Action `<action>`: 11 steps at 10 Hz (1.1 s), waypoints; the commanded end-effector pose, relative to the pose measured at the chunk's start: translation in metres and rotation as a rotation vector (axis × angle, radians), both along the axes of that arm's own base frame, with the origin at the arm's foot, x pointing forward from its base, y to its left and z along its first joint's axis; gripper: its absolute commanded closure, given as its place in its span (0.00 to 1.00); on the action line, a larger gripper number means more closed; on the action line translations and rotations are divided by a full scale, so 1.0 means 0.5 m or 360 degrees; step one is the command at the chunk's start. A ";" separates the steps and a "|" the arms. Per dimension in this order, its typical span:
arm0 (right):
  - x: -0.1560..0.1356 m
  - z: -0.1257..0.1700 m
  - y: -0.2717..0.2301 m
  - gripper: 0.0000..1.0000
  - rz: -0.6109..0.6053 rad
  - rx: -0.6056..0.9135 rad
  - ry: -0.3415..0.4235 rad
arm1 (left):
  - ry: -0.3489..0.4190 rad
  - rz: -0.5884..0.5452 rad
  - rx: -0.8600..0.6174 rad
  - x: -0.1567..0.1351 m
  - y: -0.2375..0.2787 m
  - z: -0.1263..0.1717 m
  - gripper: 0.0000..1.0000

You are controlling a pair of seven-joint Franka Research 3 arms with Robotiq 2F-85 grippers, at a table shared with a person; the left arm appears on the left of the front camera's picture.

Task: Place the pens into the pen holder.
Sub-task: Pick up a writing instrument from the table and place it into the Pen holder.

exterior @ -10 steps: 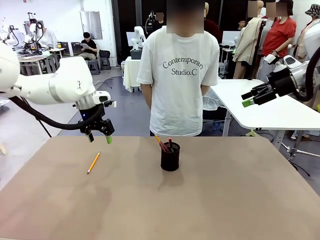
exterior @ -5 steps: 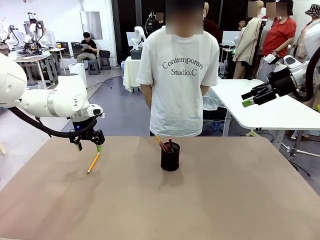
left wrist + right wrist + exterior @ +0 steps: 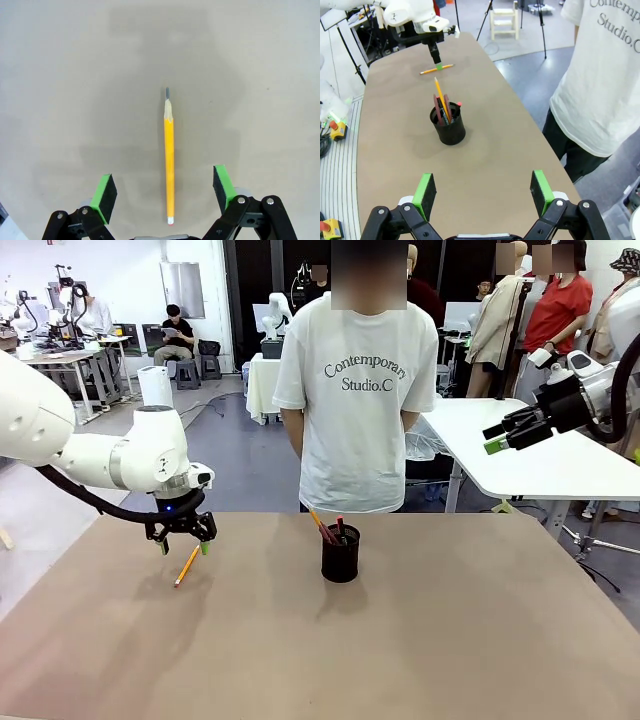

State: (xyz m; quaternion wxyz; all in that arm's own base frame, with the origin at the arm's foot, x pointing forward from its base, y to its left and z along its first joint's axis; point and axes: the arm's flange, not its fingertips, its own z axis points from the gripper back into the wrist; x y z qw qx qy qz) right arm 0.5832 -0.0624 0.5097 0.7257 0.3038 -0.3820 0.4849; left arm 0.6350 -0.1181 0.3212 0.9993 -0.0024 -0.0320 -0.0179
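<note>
An orange-yellow pencil [image 3: 187, 565] lies flat on the brown table [image 3: 400, 640], left of the black mesh pen holder [image 3: 340, 554]. My left gripper [image 3: 183, 541] is open and low over the pencil's far end. In the left wrist view the pencil [image 3: 169, 160] lies between the green pads [image 3: 106, 192] without touching them, tip pointing away. The holder [image 3: 449, 128] holds several pens [image 3: 442, 106]: one orange-yellow, one reddish-brown, one dark with a red end. My right gripper [image 3: 495, 442] hangs open, high off the table's right side, holding nothing.
A person in a white T-shirt [image 3: 355, 390] stands at the far edge, right behind the holder, arms behind the back. A white table [image 3: 530, 465] stands beyond the right corner. Bare tabletop stretches in front of and to the right of the holder.
My left gripper has dropped from well above the table down to the pencil's far end, staying open. The pencil, the holder and the right arm have not moved.
</note>
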 end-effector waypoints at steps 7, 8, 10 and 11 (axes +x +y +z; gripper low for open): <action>0.002 0.005 0.003 0.00 -0.0001 -0.0003 -0.0007 | 0.0024 0.0002 -0.0007 0.016 -0.012 -0.019 0.00; 0.002 0.005 0.003 0.00 -0.0001 -0.0003 -0.0007 | 0.0013 -0.0015 -0.0004 0.028 -0.018 -0.018 0.00; 0.002 0.005 0.003 0.00 -0.0001 -0.0003 -0.0007 | -0.0001 -0.0018 0.0015 0.037 -0.020 -0.018 0.00; 0.002 0.005 0.003 0.00 -0.0001 -0.0003 -0.0007 | -0.0009 -0.0009 0.0017 0.040 -0.020 -0.018 0.00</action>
